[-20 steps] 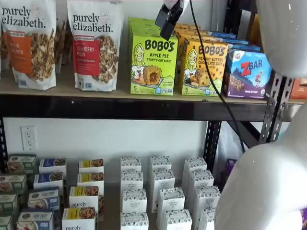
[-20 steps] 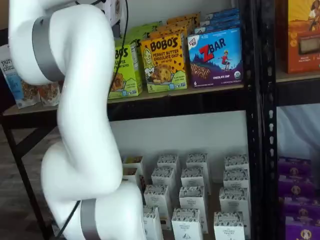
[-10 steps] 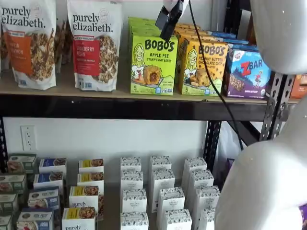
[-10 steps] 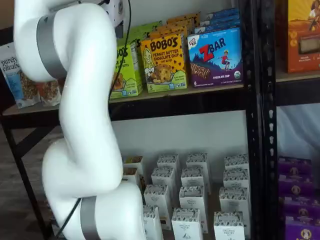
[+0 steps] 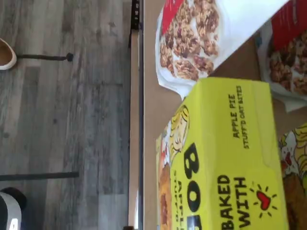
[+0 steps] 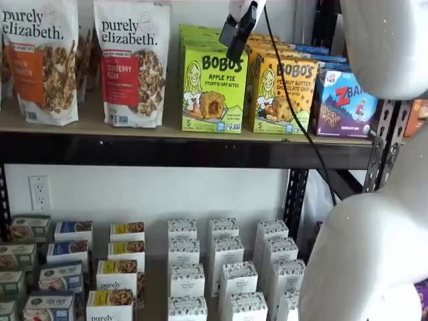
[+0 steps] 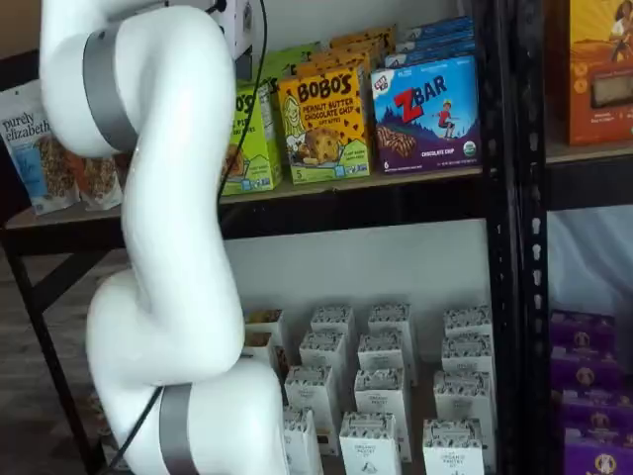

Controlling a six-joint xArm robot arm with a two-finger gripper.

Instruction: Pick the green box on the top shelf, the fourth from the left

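The green box (image 6: 212, 90), a lime Bobo's Apple Pie carton, stands upright at the front of the top shelf (image 6: 167, 150), with more like it behind. It fills much of the wrist view (image 5: 225, 158). In a shelf view my white arm hides part of it (image 7: 255, 139). My gripper (image 6: 235, 35) hangs from above, right over the box's top right corner. Its black fingers show side-on, with no gap to read and nothing held.
Purely Elizabeth granola bags (image 6: 132, 63) stand left of the green box. A yellow-orange Bobo's carton (image 6: 282, 93) and a blue ZBar box (image 6: 344, 100) stand to its right. White cartons (image 6: 224, 267) fill the lower shelf. A black upright (image 7: 504, 198) is at the right.
The gripper has shifted slightly down and to the right above the green box. The arm has swung sideways and covers more of the box in one shelf view.
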